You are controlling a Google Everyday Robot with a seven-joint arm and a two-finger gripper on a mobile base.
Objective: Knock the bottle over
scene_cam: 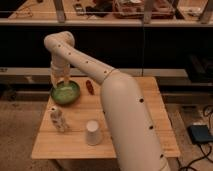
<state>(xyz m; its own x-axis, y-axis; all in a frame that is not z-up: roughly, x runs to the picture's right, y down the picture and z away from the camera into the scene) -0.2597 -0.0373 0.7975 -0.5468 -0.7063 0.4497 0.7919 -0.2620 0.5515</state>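
Note:
The bottle is small, slim and white with greyish patches. It stands upright near the left front of the wooden table. My arm reaches from the lower right up and over to the far left. My gripper hangs at the far left, high above the green bowl. It is well behind the bottle and apart from it.
A plain white cup stands upside down to the right of the bottle, near the front edge. A small red object lies behind it, right of the bowl. Dark shelving runs behind the table. A blue box lies on the floor at right.

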